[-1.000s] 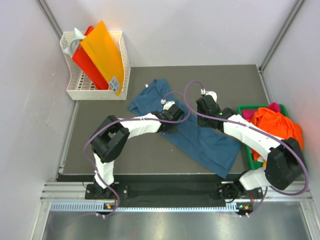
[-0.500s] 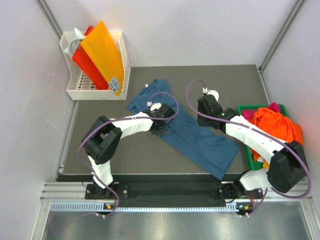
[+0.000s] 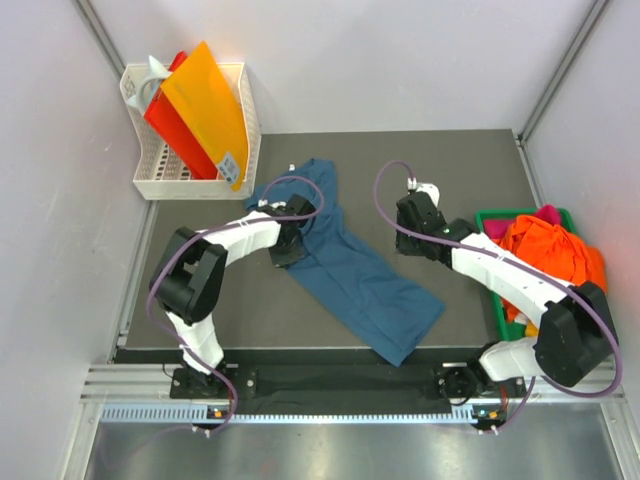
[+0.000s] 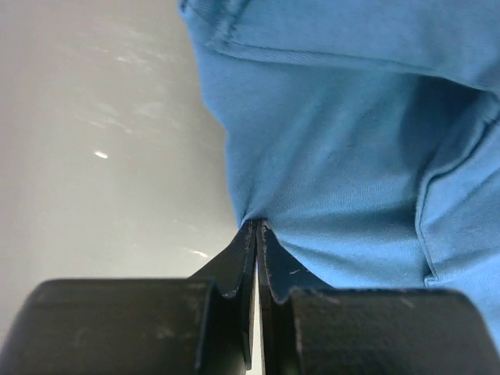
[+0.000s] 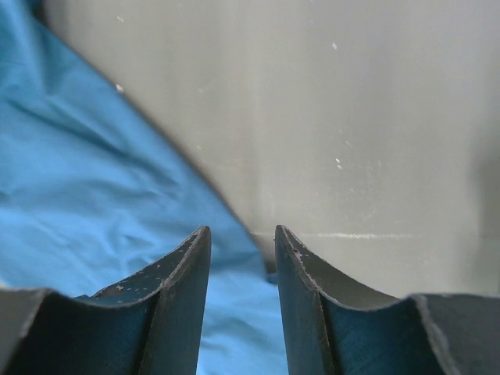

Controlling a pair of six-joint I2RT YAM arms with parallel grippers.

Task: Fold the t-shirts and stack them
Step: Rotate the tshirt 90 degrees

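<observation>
A dark teal-blue t-shirt (image 3: 350,275) lies spread diagonally across the dark table. My left gripper (image 3: 284,254) is at the shirt's left edge and is shut on a pinch of the cloth; in the left wrist view the jaws (image 4: 256,228) meet on the blue fabric (image 4: 351,156). My right gripper (image 3: 412,225) is open and empty just right of the shirt's upper part. In the right wrist view its fingers (image 5: 242,234) stand apart over the shirt's edge (image 5: 86,195) and bare table. Orange (image 3: 550,250) and magenta (image 3: 548,213) shirts are heaped at the right.
A green tray (image 3: 490,215) at the right table edge holds the heaped shirts. A white basket (image 3: 160,182) at the back left holds orange-yellow and red flat sheets. Walls close in the table on three sides.
My left gripper has moved left, dragging the teal-blue shirt with it. The shirt has slid left and away from my right gripper, which has barely moved.
</observation>
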